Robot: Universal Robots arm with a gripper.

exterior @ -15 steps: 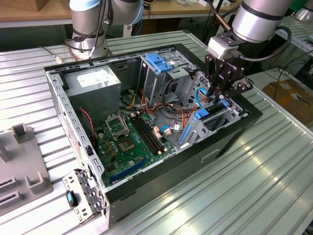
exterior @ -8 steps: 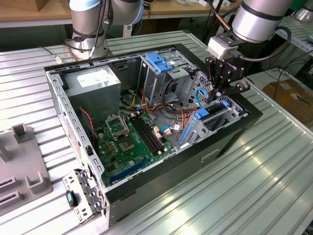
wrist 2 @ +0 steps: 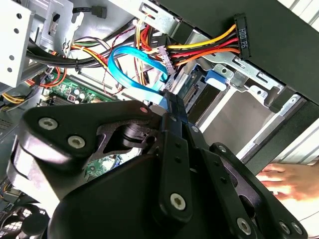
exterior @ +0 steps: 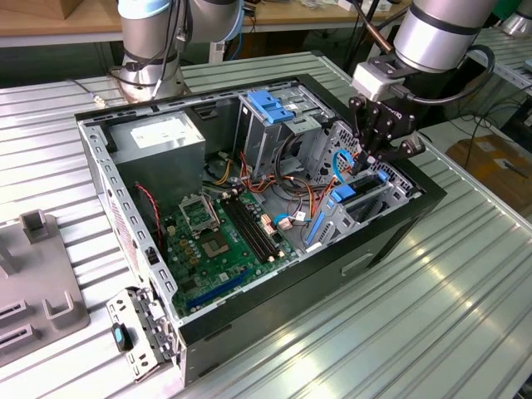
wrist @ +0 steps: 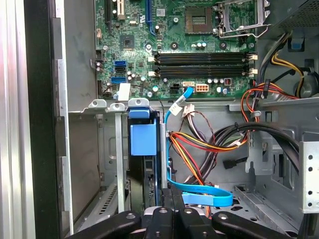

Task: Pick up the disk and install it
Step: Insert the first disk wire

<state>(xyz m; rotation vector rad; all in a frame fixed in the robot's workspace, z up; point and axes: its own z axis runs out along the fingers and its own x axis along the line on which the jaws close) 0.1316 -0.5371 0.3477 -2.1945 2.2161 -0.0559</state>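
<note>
Position: my gripper [exterior: 368, 164] hangs over the drive cage at the exterior view's right end of the open black computer case [exterior: 291, 303], which lies on the ribbed metal counter [exterior: 432, 332]. Its fingers are pressed together, with the tips beside a looped blue flat data cable [wrist: 199, 194]. The disk [wrist: 144, 142], a grey drive in a bright blue plastic rail frame, stands edge-up in a cage slot just beside the fingertips. I cannot tell whether they touch it.
</note>
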